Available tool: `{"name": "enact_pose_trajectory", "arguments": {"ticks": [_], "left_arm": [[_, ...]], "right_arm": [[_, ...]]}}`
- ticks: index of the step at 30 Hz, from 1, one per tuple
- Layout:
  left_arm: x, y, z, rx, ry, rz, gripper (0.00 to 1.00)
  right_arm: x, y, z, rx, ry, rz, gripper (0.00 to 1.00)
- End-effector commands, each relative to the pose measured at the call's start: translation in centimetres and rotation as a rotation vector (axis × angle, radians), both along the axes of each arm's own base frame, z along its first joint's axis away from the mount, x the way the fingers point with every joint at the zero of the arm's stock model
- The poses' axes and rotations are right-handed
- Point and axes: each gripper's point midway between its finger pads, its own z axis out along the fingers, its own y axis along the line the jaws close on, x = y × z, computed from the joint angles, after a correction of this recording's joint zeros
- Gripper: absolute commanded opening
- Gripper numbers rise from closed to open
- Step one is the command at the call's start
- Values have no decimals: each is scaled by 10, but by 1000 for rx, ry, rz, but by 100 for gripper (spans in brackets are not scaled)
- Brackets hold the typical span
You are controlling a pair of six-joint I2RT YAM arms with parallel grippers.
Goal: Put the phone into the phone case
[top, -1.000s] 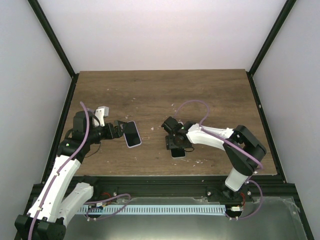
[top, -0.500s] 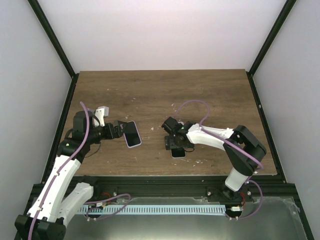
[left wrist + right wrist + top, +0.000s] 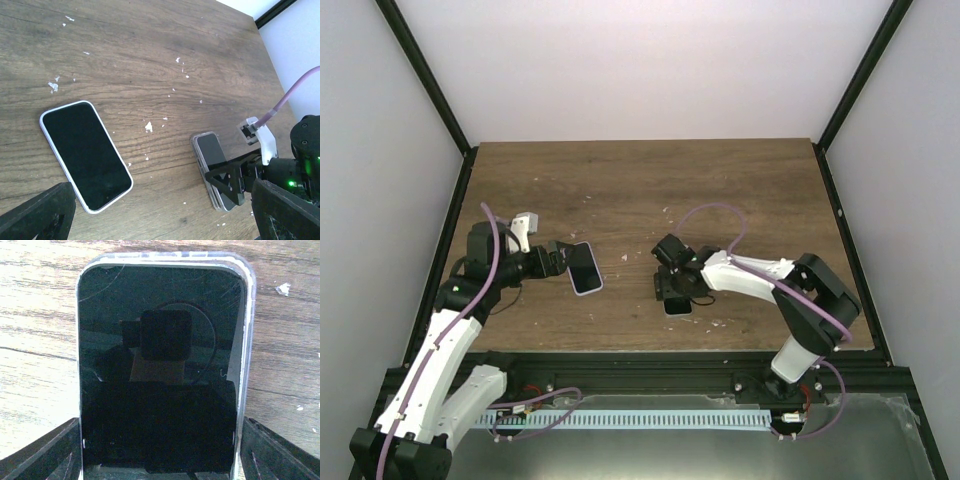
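Riskiest at the pickup: phone flat and dark face up on the worktop, centre left of the overhead view, with only a thin pale rim to grip. Liable to skid across the smooth wood instead of lifting.

Left hand high above the worktop, fingers spread wide at the bottom corners of the left wrist view, gripping nothing.

Second hazard at the phone case, lower centre of the overhead view, well apart from the phone: dark glossy panel inside a clear rim, judged empty. Right hand low over its near end, fingers flanking the long edges at the bottom corners of the right wrist view. Most likely pinching rather than merely alongside.

If merely alongside, likely to slide or twist under a pressing phone. If clamped, likely to bow the rim inward and block entry. Either way, covering that end means little room to lower the phone in, and a corner left unseated.

Counted: one phone, one phone case, two hands. Pale flecks scattered on the wood, too small and too many to number.
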Motion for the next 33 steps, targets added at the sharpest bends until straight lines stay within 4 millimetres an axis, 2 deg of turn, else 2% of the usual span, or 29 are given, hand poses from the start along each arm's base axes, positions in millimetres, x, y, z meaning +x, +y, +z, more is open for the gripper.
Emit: {"name": "enact_pose_trajectory", "arguments": {"ticks": [1, 4, 8, 16, 19, 21, 22, 24, 28, 33], "left_arm": [[1, 0, 1, 7, -7, -6, 98], [1, 0, 1, 7, -8, -6, 97], [1, 0, 0, 10, -4, -4, 98], [0, -6, -6, -2, 24, -43, 90], [-2, -11, -10, 7, 48, -57, 87], [-5, -17, -15, 35, 70, -66, 85], [-7, -23, -19, 53, 87, -77, 85], [-12, -37, -25, 63, 120, -117, 84], [-15, -56, -28, -31, 170, -160, 80], [-8, -66, -40, -89, 201, -152, 76]], "right_arm": [[2, 4, 2, 38, -11, 10, 78], [1, 7, 1, 55, -7, 21, 70], [-4, 17, 2, 95, 11, 31, 69], [-21, 58, 16, 132, 13, 99, 68], [-31, 68, 17, 148, 32, 106, 68], [-36, 74, 21, 172, 37, 114, 77], [-37, 75, 23, 177, 37, 113, 83], [-36, 74, 30, 182, 22, 112, 87], [-35, 65, 45, 176, -25, 131, 88], [-48, 53, 44, 178, -6, 152, 86]]}}
